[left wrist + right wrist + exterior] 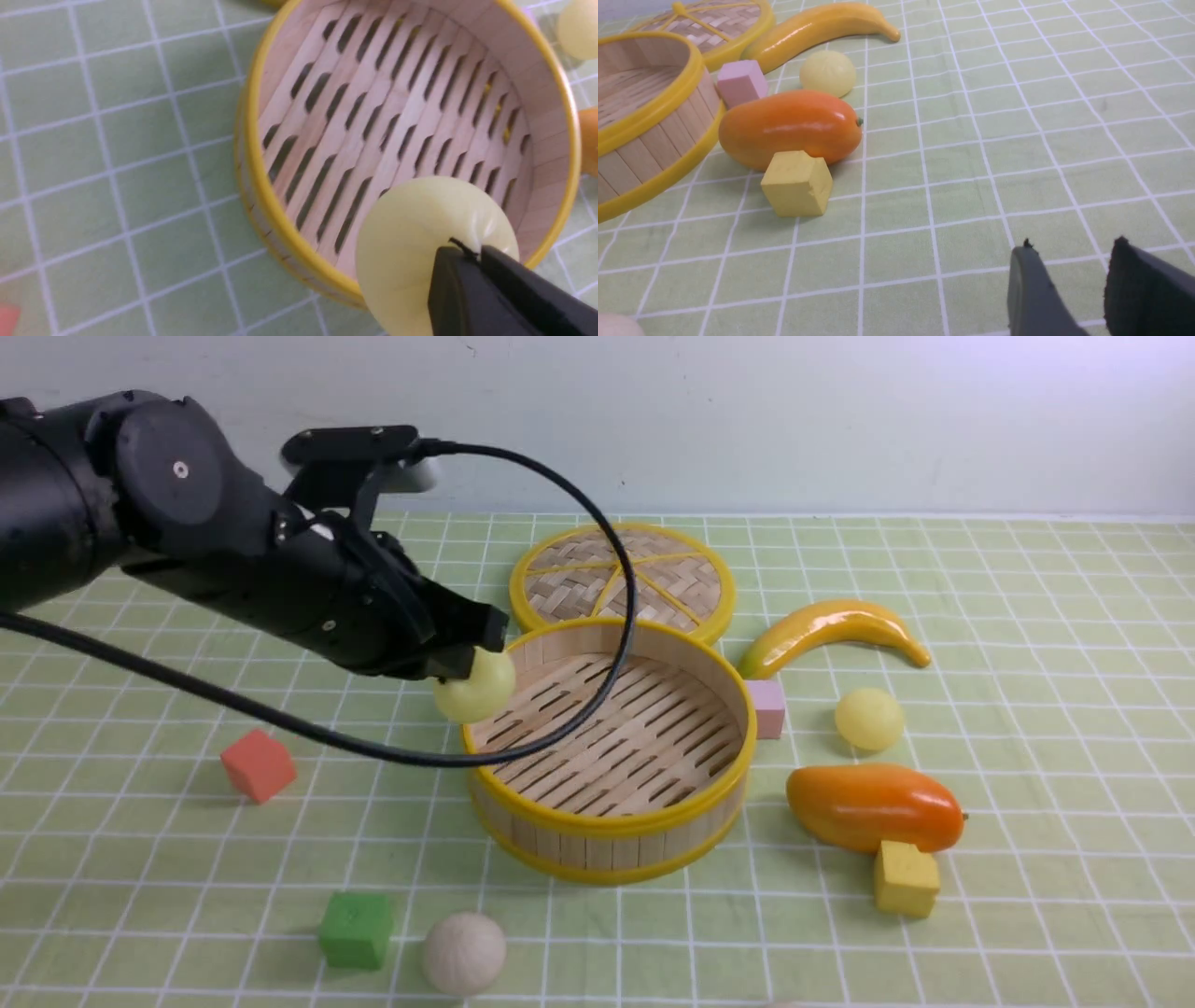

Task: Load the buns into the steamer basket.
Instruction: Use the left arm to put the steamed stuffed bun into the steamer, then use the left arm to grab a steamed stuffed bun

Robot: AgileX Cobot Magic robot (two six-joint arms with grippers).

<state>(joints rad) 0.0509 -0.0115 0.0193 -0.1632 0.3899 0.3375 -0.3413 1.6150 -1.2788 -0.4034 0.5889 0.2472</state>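
Arm L: the left gripper (477, 255) is sitting with its jaws pressed together, nipping the skin of a pale yellow bun (474, 688). Small folds are showing in the bun at the fingertips in the left wrist view. The bun is hanging off the gripper tip, clear of the checked cloth (1027, 709). It is sitting over the rim of the steamer basket (611, 821) at the basket's 9 o'clock, taking 12 o'clock as away from the robot. A black cable (597, 691) from the arm is looping across the basket's slatted floor in the front view.

Arm R: the right gripper (1073, 245) is holding its fingers apart, with bare cloth showing between them. It is gripping nothing.

Around the basket:
- The woven lid (621, 577) is lying flat at 12 o'clock, just beside the wall.
- The banana (831, 627) is lying at 2 o'clock.
- The pink cube (767, 707) is sitting at 3 o'clock, against or just beside the wall; I cannot tell which.
- The second pale yellow bun (869, 719) is resting beyond the pink cube, also at 3 o'clock.
- The mango (873, 805) is lying at 4 o'clock, near the wall.
- The yellow cube (906, 879) is sitting at the mango's 5 o'clock, touching or nearly touching it.
- The red cube (259, 764) is sitting at 9 o'clock, well apart from the basket.
- The green cube (356, 930) is sitting at 7 o'clock.
- An off-white bun (464, 952) is resting just beside the green cube, at its 3 o'clock.
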